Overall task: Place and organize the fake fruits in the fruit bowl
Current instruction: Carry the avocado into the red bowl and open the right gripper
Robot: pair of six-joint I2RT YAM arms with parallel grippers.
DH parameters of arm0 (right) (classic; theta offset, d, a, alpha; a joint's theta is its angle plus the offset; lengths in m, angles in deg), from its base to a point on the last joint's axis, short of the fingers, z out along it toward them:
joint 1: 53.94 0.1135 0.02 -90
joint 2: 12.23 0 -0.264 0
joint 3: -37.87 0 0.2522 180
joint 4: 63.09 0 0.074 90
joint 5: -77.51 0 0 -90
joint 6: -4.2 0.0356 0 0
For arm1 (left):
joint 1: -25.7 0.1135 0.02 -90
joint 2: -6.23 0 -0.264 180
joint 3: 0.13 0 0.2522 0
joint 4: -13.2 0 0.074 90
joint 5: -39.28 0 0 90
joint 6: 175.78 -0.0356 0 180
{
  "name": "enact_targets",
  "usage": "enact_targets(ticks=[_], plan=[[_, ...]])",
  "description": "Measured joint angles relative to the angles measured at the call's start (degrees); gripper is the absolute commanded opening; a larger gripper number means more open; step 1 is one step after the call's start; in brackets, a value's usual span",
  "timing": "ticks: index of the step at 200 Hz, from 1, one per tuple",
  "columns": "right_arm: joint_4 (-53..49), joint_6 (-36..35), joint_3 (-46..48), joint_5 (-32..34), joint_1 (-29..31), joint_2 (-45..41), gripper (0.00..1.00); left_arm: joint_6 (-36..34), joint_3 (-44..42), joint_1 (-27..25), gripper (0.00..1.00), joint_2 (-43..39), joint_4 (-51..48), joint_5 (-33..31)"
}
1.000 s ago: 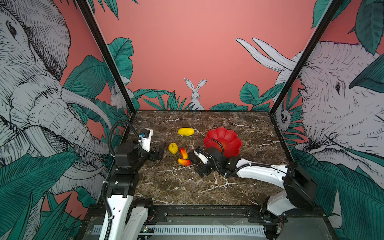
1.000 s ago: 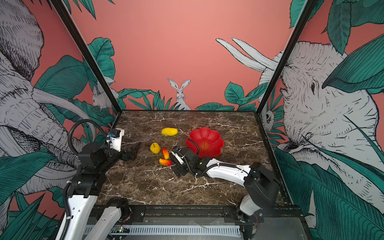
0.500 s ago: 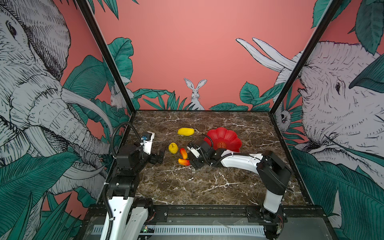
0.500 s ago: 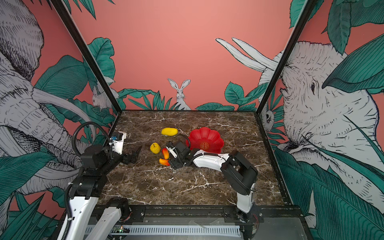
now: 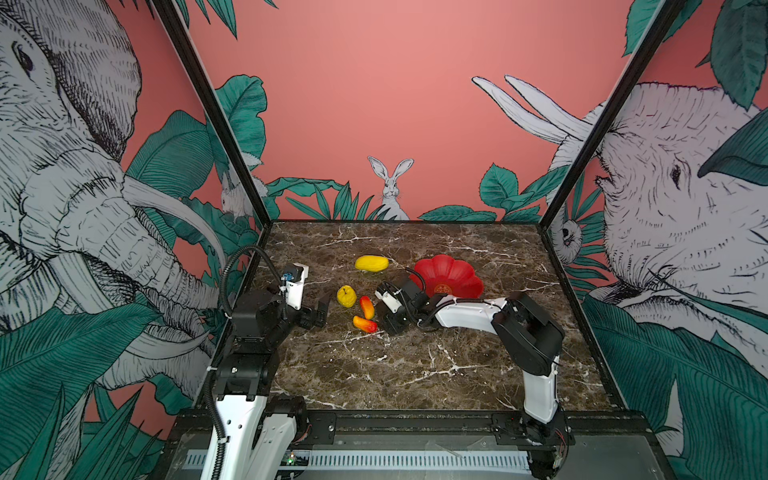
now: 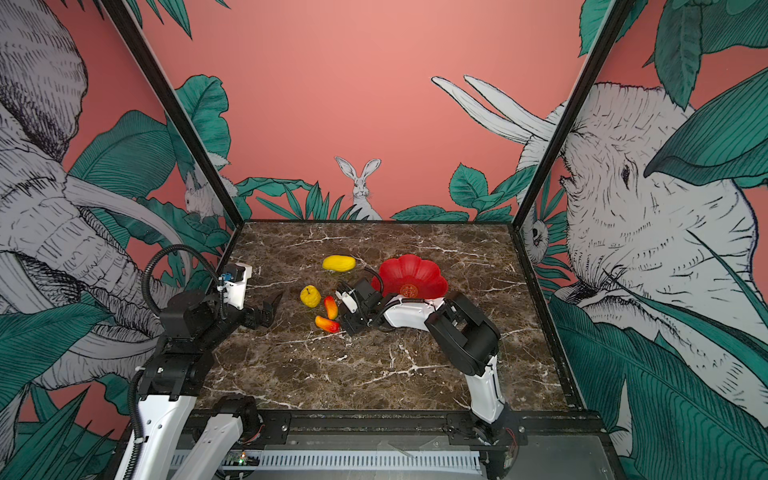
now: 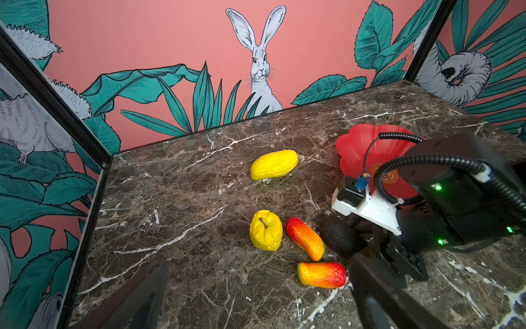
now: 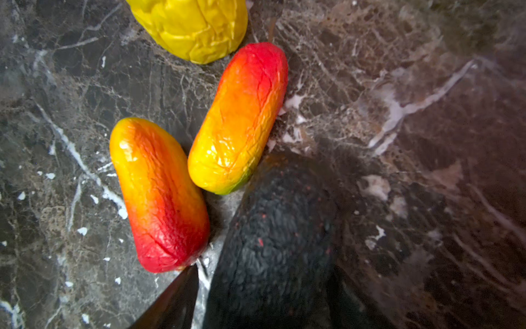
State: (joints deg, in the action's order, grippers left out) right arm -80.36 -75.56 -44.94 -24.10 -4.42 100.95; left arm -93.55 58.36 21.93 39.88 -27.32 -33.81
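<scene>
The fruit bowl (image 5: 451,270) is a red flower-shaped dish right of centre in both top views, with nothing in it. A yellow oblong fruit (image 5: 371,263) lies left of it. Nearer the front lie a round yellow stemmed fruit (image 5: 346,296) and two red-orange fruits (image 5: 366,306) (image 5: 365,324). The rough black fruit (image 8: 273,242) lies beside them, between the fingers of my right gripper (image 5: 384,311). A thin strip of table shows between one finger (image 8: 173,299) and the fruit. My left gripper (image 7: 257,273) is open and empty, left of the fruits.
The marble table (image 5: 374,374) is walled by printed panels with black corner posts (image 5: 216,112). My right arm (image 5: 473,313) lies low across the table in front of the bowl, its cable arching over the bowl's near rim.
My right gripper has slid left up to the black fruit and its jaws have narrowed round it. The right elbow has swung back and up. The left gripper has shifted slightly.
</scene>
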Motion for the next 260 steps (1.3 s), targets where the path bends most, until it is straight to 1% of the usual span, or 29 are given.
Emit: enact_targets(ticks=[16,28,54,89,105,124,136,154,175,190,210,227,245,260], plan=[[0.04,0.26,-0.61,-0.15,0.00,0.57,0.54,0.00,0.00,0.00,1.00,0.00,0.00,0.02],[-0.09,0.52,-1.53,-0.28,0.00,1.01,0.49,0.00,0.00,0.00,1.00,-0.02,0.00,0.00],[-0.66,0.31,-3.08,-0.42,-0.02,1.01,0.35,0.00,0.00,0.00,1.00,-0.07,0.00,0.00],[-4.70,-1.01,-3.19,0.63,-0.02,-2.19,0.26,0.00,0.00,0.00,1.00,-0.13,0.00,0.00],[-7.23,-2.19,-2.54,1.77,-0.17,-6.60,0.24,0.00,0.00,0.00,1.00,-0.13,0.00,-0.02],[-9.42,-3.63,-0.59,3.74,-0.94,-14.67,0.22,0.00,0.00,0.00,1.00,-0.15,-0.02,-0.04],[-9.81,-4.35,1.31,5.16,-2.45,-20.22,0.21,0.00,0.00,0.00,1.00,-0.17,0.00,-0.09],[-9.99,-4.74,5.20,6.69,-7.67,-27.93,0.21,0.00,0.00,0.00,1.00,-0.26,0.00,-0.11],[-9.14,-4.70,9.84,9.11,-15.04,-31.71,0.19,0.00,0.00,0.00,1.00,-0.24,-0.02,-0.13],[-8.22,-4.37,12.31,10.12,-19.74,-30.42,0.16,0.00,0.00,0.00,1.00,-0.24,0.00,-0.11],[-6.67,-3.91,13.73,10.38,-23.87,-24.76,0.13,0.02,0.00,0.00,1.00,-0.09,0.00,-0.13],[-5.11,-3.54,13.53,10.29,-25.09,-19.15,0.09,0.00,0.00,0.00,1.00,-0.02,-0.04,-0.20],[-3.61,-2.78,12.72,10.32,-25.68,-13.60,0.09,0.00,0.00,0.00,1.00,-0.02,-0.04,-0.24],[-1.44,-2.16,11.80,10.38,-26.03,-10.71,0.08,0.02,0.00,0.00,1.00,-0.02,-0.07,-0.26]])
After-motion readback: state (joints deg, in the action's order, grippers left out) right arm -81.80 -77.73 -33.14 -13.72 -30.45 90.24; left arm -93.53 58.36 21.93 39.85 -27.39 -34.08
